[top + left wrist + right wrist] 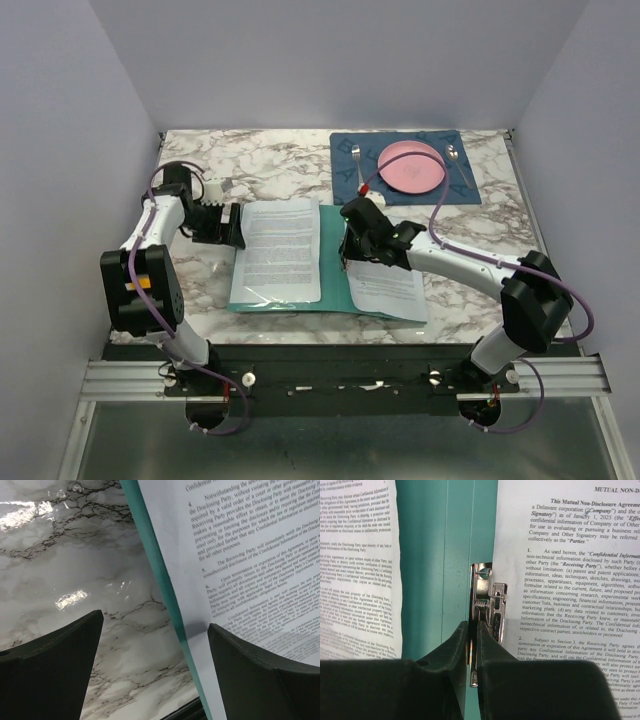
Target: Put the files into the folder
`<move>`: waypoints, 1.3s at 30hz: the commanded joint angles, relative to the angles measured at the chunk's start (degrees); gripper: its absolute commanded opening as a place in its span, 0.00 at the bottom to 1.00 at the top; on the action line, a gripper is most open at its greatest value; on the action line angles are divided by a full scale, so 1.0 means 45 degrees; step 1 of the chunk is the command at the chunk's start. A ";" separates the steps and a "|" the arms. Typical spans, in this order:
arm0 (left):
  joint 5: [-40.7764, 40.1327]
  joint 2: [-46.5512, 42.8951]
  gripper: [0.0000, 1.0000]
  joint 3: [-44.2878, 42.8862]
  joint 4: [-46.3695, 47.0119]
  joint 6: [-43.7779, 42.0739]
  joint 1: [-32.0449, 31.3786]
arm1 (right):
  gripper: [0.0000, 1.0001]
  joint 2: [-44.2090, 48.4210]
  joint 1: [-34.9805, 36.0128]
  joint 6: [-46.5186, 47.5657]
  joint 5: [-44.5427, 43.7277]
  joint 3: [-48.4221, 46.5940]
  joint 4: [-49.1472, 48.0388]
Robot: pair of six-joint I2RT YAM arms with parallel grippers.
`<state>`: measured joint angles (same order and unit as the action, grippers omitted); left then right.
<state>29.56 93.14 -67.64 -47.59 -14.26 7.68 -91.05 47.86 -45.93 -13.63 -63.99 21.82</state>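
The teal folder [332, 262] lies open in the middle of the table. One printed sheet of the files [282, 250] lies on its left half and another [388, 288] on its right half. My right gripper [350, 243] sits at the folder's spine. In the right wrist view it [472, 625] is shut on the lever of the metal clip [490, 597], with teal folder [430, 555] to the left and the right sheet [570, 555] under the clip. My left gripper [238, 225] is open and empty at the folder's left edge [160, 575], with one finger over the sheet [250, 555].
A dark blue placemat [460, 185] at the back right holds a pink plate [410, 167] and cutlery. Marble tabletop [75, 565] shows left of the folder. The table's near edge runs just in front of the folder.
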 commanded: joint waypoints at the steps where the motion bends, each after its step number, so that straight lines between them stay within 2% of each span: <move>1: 0.2471 0.0452 0.99 -0.0575 -0.0400 -0.0561 0.1083 | 0.00 0.0330 -0.0146 -0.0340 0.0157 0.0020 -0.0572; 3: 0.3424 0.0590 0.99 -0.0595 -0.0439 -0.0620 0.1300 | 0.00 0.0330 -0.0243 -0.0379 0.0410 0.0000 -0.0689; 10: 0.5108 0.1623 0.99 -0.0692 -0.0888 -0.0698 0.1379 | 0.00 0.0428 -0.0517 -0.0476 0.0762 -0.0058 -0.0983; 20: 0.4583 0.2113 0.99 -0.0731 -0.0889 -0.0991 0.1476 | 0.00 0.0701 -0.0869 -0.0535 0.1211 0.0098 -0.1236; 30: 0.5578 0.2485 0.99 -0.0205 -0.0888 -0.1303 0.1496 | 0.01 0.0487 -0.1201 -0.1199 0.2305 0.0411 -0.2076; 39: 0.7297 0.2095 0.99 0.0166 -0.1453 -0.1536 0.1223 | 0.00 -0.0275 -0.1201 -0.1667 0.2716 0.0137 -0.2623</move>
<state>56.14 103.72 -68.38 -50.96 -18.61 13.78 -90.56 42.61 -51.11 -3.57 -62.28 13.82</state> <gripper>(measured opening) 0.988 0.153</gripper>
